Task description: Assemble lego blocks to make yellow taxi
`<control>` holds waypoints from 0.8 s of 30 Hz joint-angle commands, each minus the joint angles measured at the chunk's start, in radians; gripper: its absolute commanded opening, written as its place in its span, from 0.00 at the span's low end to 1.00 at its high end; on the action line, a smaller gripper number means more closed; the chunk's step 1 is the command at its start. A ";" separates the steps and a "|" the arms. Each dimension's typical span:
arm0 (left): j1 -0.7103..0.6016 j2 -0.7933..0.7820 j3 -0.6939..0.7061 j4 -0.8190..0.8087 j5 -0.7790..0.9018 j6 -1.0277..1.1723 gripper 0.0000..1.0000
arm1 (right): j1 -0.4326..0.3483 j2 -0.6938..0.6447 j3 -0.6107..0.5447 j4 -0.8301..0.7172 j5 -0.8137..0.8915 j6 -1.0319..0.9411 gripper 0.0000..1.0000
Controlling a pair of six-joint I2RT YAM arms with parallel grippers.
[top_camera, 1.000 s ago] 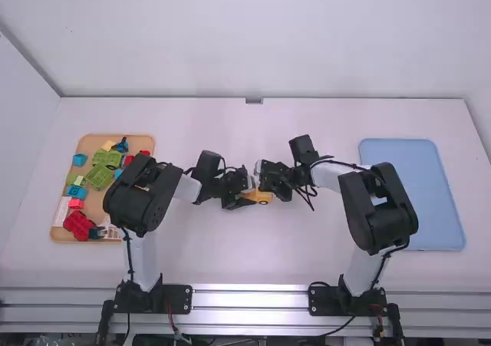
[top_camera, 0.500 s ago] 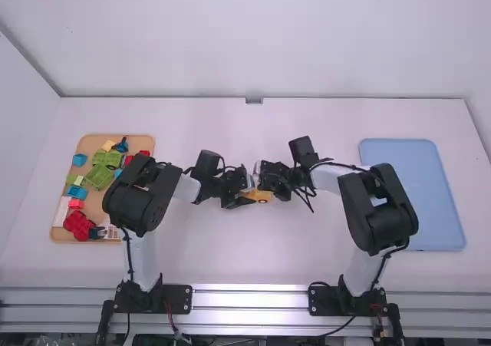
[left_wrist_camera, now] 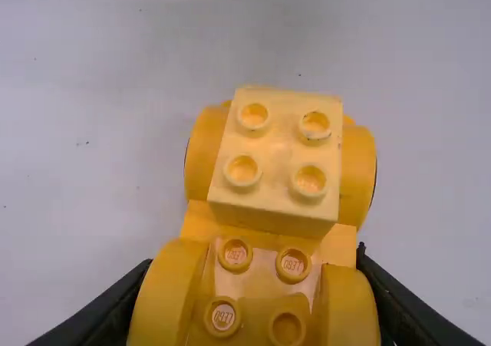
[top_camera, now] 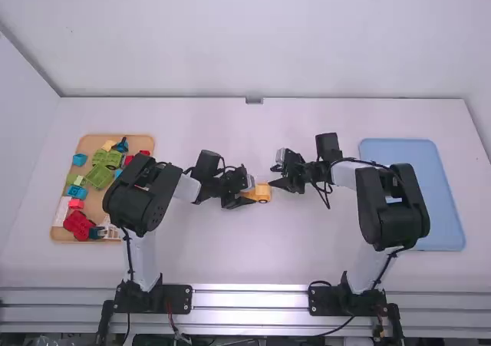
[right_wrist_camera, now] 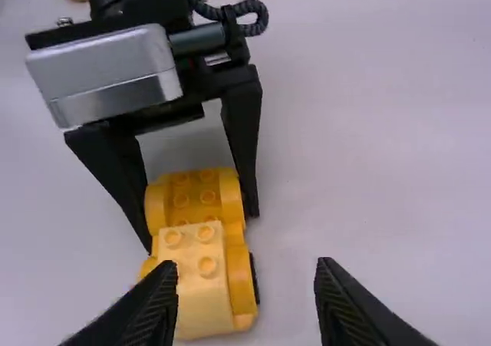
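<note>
1. The left gripper (left_wrist_camera: 253, 261) is closed on the sides of the yellow base (left_wrist_camera: 169, 292), which sits on the table between its fingers.
2. Just ahead of the left jaws, a paler block (left_wrist_camera: 276, 162) stands seated on the base's far end. That much of the taxi looks done; the studs between the jaws are still bare.
3. The right gripper (right_wrist_camera: 249, 268) is open and holds nothing, its jaws facing the block from a little way off.
4. Behind the left jaws, past the left arm, the wooden tray (top_camera: 88, 144) holds the loose pieces, among them a small yellow one (top_camera: 108, 145) — possibly the next to fit on the bare studs.
5. Well behind the right jaws lies the blue tray (top_camera: 422, 162) — perhaps for the finished taxi. I'd judge the build partway along, with upper parts to add.
</note>
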 commanded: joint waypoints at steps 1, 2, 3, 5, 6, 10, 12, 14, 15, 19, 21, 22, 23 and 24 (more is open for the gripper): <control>-0.009 0.050 -0.034 -0.033 -0.085 -0.023 0.52 | 0.003 -0.001 -0.005 -0.006 -0.036 0.004 0.16; -0.008 0.050 -0.034 -0.032 -0.085 -0.023 0.52 | 0.010 -0.001 -0.006 -0.008 -0.029 0.003 0.07; -0.008 0.050 -0.034 -0.032 -0.085 -0.023 0.52 | 0.019 -0.001 -0.006 -0.011 -0.011 0.003 0.00; -0.008 0.050 -0.033 -0.032 -0.085 -0.023 0.51 | 0.039 -0.001 -0.013 -0.010 0.039 -0.002 0.00; -0.008 0.050 -0.032 -0.032 -0.084 -0.023 0.51 | 0.050 -0.001 -0.017 -0.010 0.065 -0.005 0.00; -0.008 0.050 -0.033 -0.032 -0.085 -0.023 0.48 | 0.118 0.000 -0.040 0.000 0.227 0.028 0.00; -0.008 0.050 -0.033 -0.032 -0.085 -0.023 0.48 | 0.130 0.000 -0.050 0.014 0.261 0.051 0.00; -0.008 0.050 -0.033 -0.032 -0.085 -0.023 0.47 | 0.138 0.000 -0.068 0.035 0.288 0.078 0.00; -0.008 0.050 -0.034 -0.030 -0.084 -0.023 0.47 | 0.141 0.000 -0.079 0.050 0.302 0.089 0.00; -0.008 0.050 -0.034 -0.027 -0.083 -0.023 0.46 | 0.140 0.000 -0.091 0.024 0.337 0.086 0.00; -0.008 0.050 -0.034 -0.027 -0.081 -0.023 0.46 | 0.138 0.000 -0.089 0.003 0.357 0.087 0.00; -0.008 0.050 -0.033 -0.029 -0.082 -0.023 0.46 | 0.138 0.000 -0.090 -0.011 0.386 0.088 0.00; -0.008 0.050 -0.033 -0.029 -0.081 -0.023 0.45 | 0.138 0.000 -0.091 -0.019 0.393 0.087 0.00; -0.008 0.050 -0.033 -0.029 -0.081 -0.023 0.45 | 0.138 0.000 -0.091 -0.026 0.394 0.083 0.00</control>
